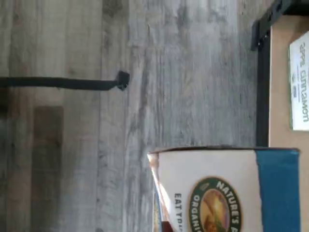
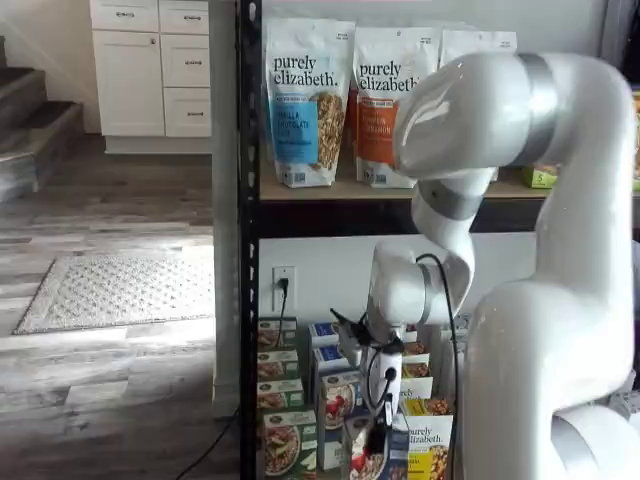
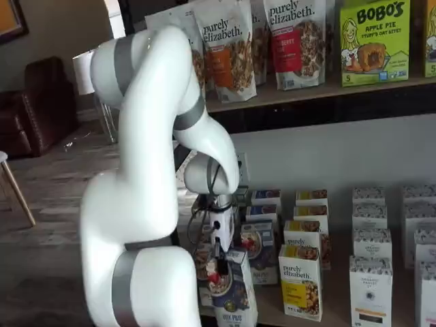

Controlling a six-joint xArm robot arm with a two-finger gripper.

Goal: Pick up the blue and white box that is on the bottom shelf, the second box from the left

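Grey wood-plank floor (image 2: 110, 370) with a pale rug (image 2: 110, 290), white cabinets (image 2: 150, 65), brown leather armchair (image 3: 41, 102)

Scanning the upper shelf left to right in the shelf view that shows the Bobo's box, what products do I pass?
Orange purely elizabeth bag → red purely elizabeth bag → green Bobo's apple pie box. Anything further left is hidden behind the arm.
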